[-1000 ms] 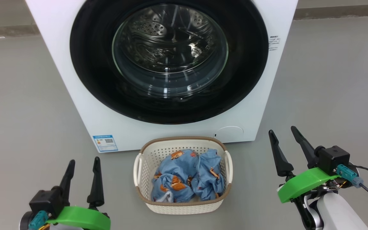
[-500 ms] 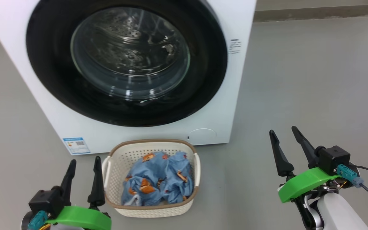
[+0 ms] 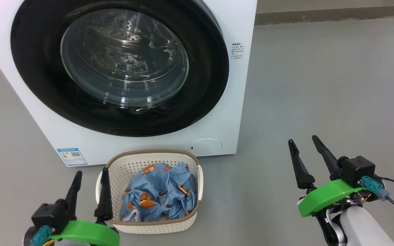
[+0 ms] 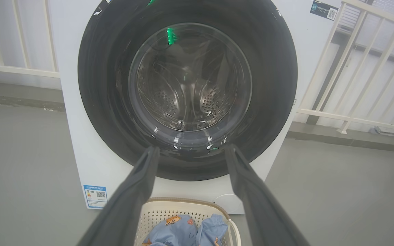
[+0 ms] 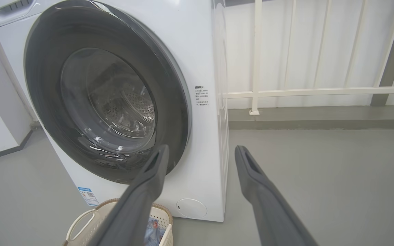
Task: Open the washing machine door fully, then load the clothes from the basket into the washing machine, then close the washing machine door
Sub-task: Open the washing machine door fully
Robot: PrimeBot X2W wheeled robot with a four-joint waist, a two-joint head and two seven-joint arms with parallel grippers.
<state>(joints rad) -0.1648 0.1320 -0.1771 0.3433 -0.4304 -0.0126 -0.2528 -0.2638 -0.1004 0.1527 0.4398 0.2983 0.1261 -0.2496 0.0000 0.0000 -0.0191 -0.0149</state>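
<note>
Head view shows a grey floor [image 3: 320,85] with the washing machine [image 3: 227,116] standing toward its far left, white front turned to the camera. The washing machine door [image 3: 36,75] lies shut against that front, its black rim ringing the glass bowl, through which the steel drum shows. Just in front of the machine's lower edge, on the floor near the bottom of the view, sits the basket [image 3: 156,228], upright. The clothes [image 3: 162,194] lie bunched inside it, blue with orange figures and a bit of white at the near side. The right gripper [image 3: 302,138] hovers over bare floor well to the right of the basket, fingers spread and empty. The left gripper [image 3: 91,171] is just left of the basket, fingers likewise parted and holding nothing; one finger overlaps the basket's left handle, contact unclear. A blue label sticker [image 3: 71,156] marks the machine's lower left corner, and a round cap [image 3: 206,146] its lower right.
</note>
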